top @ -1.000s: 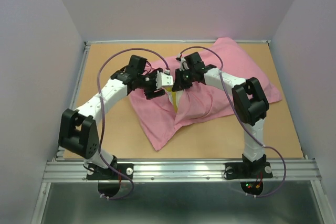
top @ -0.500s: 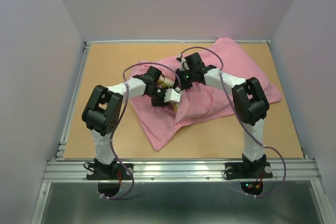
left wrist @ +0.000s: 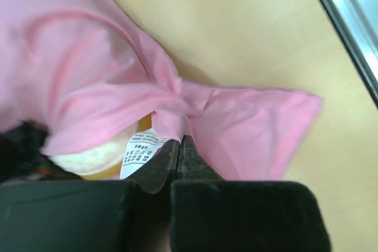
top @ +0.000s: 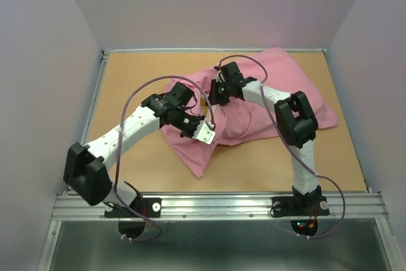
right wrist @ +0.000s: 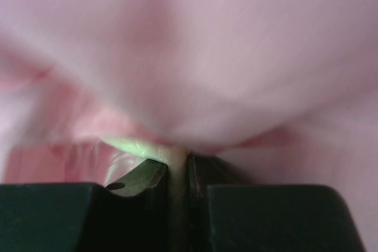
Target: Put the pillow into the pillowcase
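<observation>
The pink pillowcase lies bunched across the middle and right of the table and covers most of the pillow. My left gripper is at its near-left opening. In the left wrist view the left gripper is shut on a pinched fold of pillowcase, beside a white care label. A bulge of cream pillow shows under the cloth. My right gripper is further back at the opening. In the right wrist view the right gripper is shut on a cream strip of the pillow, with pillowcase draped over it.
The wooden table is walled on the left, back and right. A metal rail runs along the near edge where both arm bases stand. Purple cables loop over each arm.
My left gripper went from open to shut on the pillowcase edge and moved nearer and slightly right. The pillowcase's near-left part has bunched toward it. The right gripper has stayed about where it was.
</observation>
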